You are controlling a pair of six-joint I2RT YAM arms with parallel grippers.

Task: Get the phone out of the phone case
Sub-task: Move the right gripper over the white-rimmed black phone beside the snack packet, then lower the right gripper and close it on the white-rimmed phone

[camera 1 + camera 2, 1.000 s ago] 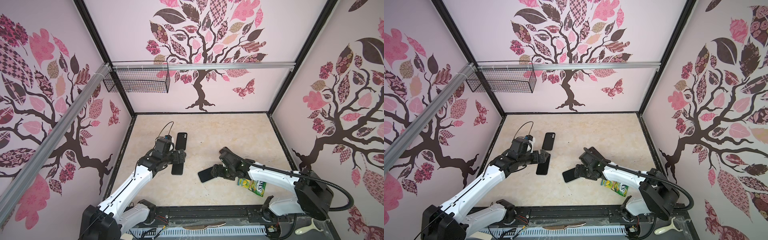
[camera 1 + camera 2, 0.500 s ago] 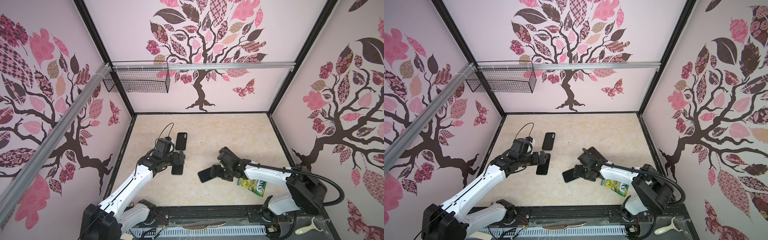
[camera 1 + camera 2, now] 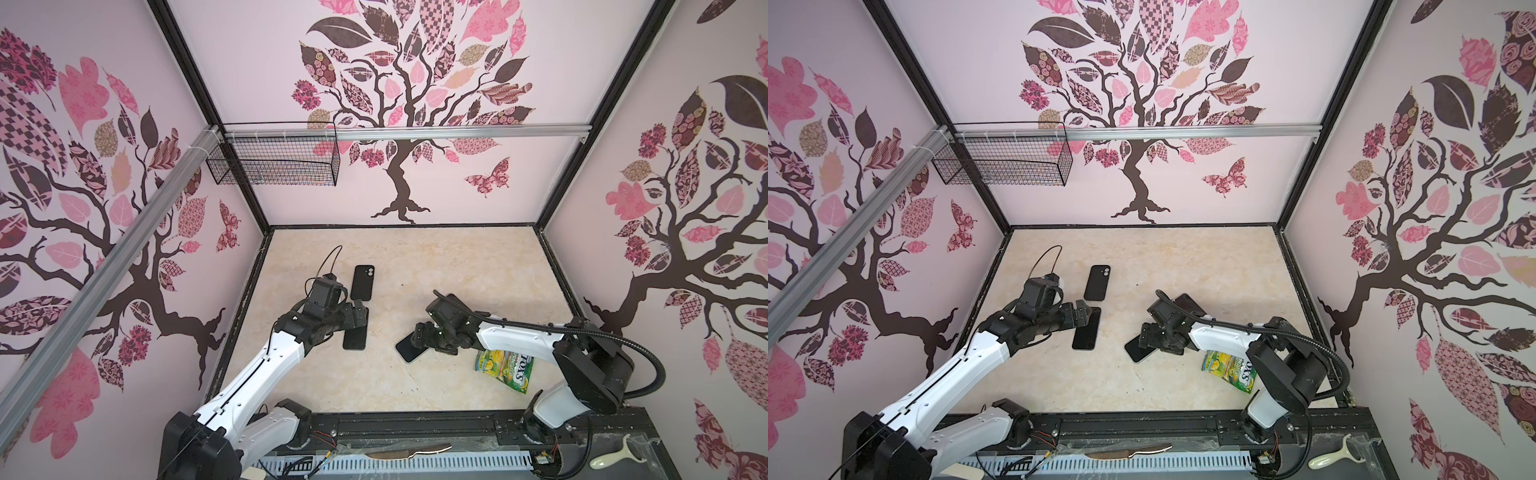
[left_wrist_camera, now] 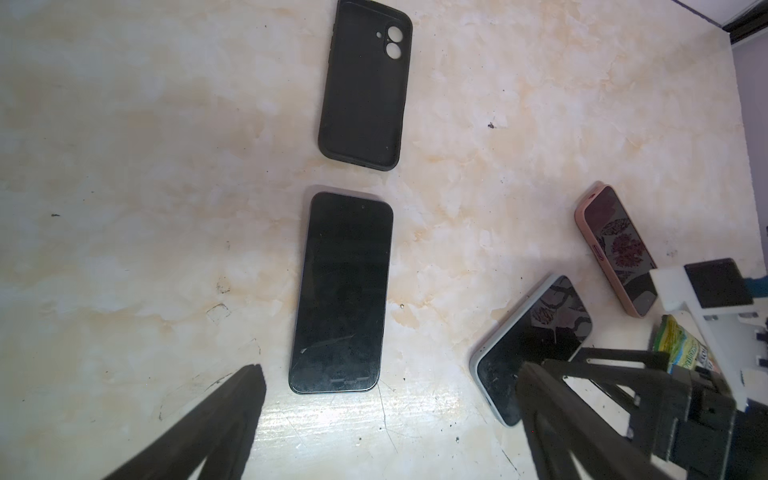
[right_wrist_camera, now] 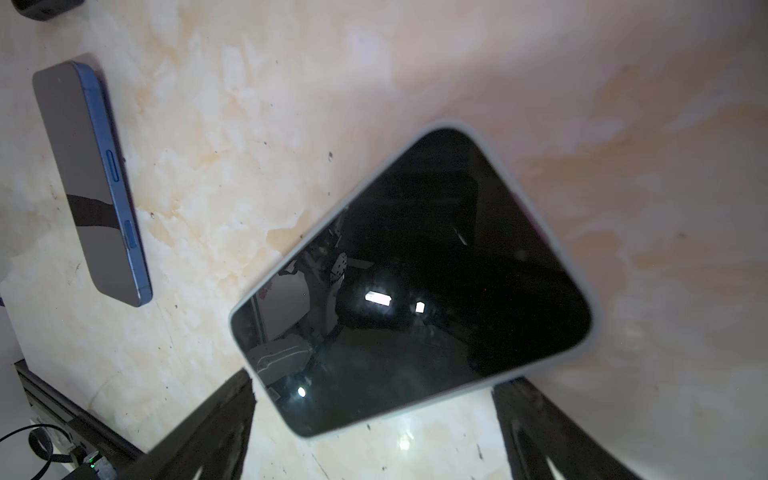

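A phone in a grey case (image 5: pixel 415 282) lies screen up on the marble floor, near the centre in both top views (image 3: pixel 409 351). My right gripper (image 5: pixel 374 415) hangs low over it, open, its fingers at the phone's near edge, the right one against it. On the left lie a bare dark phone (image 4: pixel 343 293) and, beyond it, an empty black phone case (image 4: pixel 363 85). My left gripper (image 4: pixel 386 415) hovers open by the bare phone's near end (image 3: pixel 354 338), holding nothing.
A phone in a pink case (image 4: pixel 617 249) lies behind my right wrist. A green and yellow snack packet (image 3: pixel 505 368) sits under the right arm. A wire basket (image 3: pixel 274 162) hangs on the back left wall. A knife (image 3: pixel 407 451) and a peeler (image 3: pixel 615 457) rest on the front rail.
The right arm's elbow has swung a little to the left while its gripper stays over the grey-cased phone. The grey-cased phone has turned a little; the left gripper and the other phones have not visibly moved.
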